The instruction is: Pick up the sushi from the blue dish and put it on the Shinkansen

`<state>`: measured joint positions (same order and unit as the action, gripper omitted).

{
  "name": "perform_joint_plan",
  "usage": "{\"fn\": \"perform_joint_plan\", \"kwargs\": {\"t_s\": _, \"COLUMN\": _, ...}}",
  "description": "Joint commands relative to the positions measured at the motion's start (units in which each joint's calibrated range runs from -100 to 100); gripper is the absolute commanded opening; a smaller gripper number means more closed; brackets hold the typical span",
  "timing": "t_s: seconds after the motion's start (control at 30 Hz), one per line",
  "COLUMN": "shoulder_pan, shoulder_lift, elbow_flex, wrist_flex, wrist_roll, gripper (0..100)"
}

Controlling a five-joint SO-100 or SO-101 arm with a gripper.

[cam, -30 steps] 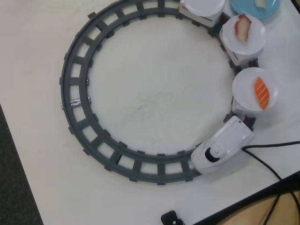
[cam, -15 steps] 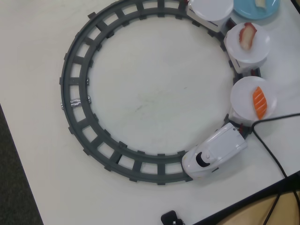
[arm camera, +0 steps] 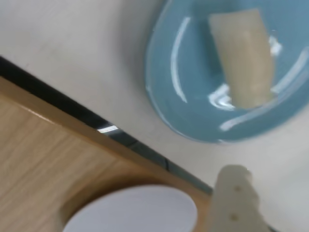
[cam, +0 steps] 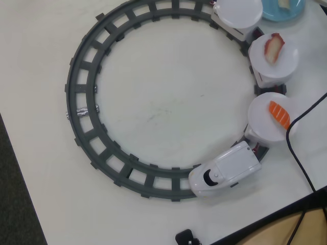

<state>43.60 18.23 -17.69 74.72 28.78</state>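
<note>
The pale cream sushi (arm camera: 244,58) lies on the round blue dish (arm camera: 188,101) in the wrist view. In the overhead view the dish (cam: 278,15) is cut off by the top right edge, with the sushi (cam: 283,4) on it. The white Shinkansen (cam: 225,173) stands on the track at the lower right. Its three plate cars curve up toward the dish, and the last plate (cam: 237,13) is empty. My gripper (arm camera: 270,203) hovers just short of the dish and holds nothing. Only one cream finger (arm camera: 234,203) shows, with bare table beside it. The gripper is out of the overhead view.
The grey circular track (cam: 82,109) fills the table. An orange salmon piece (cam: 279,114) and a red-edged white piece (cam: 273,48) sit on two train plates. A black cable (cam: 296,148) runs at the right. The table's dark edge (arm camera: 96,125) and a blurred white round shape (arm camera: 130,210) lie near the dish.
</note>
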Motion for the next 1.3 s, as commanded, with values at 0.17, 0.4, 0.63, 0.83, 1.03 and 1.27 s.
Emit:
{"fn": "perform_joint_plan", "kwargs": {"t_s": 0.17, "shoulder_pan": -1.6, "shoulder_lift": 16.0, "elbow_flex": -18.5, "wrist_flex": 7.6, "wrist_roll": 5.7, "gripper": 34}}
{"fn": "perform_joint_plan", "kwargs": {"t_s": 0.4, "shoulder_pan": -1.5, "shoulder_lift": 18.8, "elbow_flex": -19.1, "wrist_flex": 7.5, "wrist_roll": 6.9, "gripper": 34}}
{"fn": "perform_joint_plan", "kwargs": {"t_s": 0.63, "shoulder_pan": -1.2, "shoulder_lift": 19.5, "elbow_flex": -17.4, "wrist_flex": 7.0, "wrist_roll": 9.1, "gripper": 34}}
{"fn": "perform_joint_plan", "kwargs": {"t_s": 0.83, "shoulder_pan": 0.3, "shoulder_lift": 19.6, "elbow_flex": -16.6, "wrist_flex": 4.1, "wrist_roll": 10.4, "gripper": 34}}
{"fn": "perform_joint_plan", "kwargs": {"t_s": 1.03, "shoulder_pan": 2.4, "shoulder_lift": 22.7, "elbow_flex": -15.5, "wrist_flex": -1.0, "wrist_roll": 10.6, "gripper": 34}}
{"fn": "perform_joint_plan", "kwargs": {"t_s": 1.27, "shoulder_pan": 2.1, "shoulder_lift": 26.0, "elbow_flex": -15.9, "wrist_flex": -1.1, "wrist_roll": 10.5, "gripper": 31}}
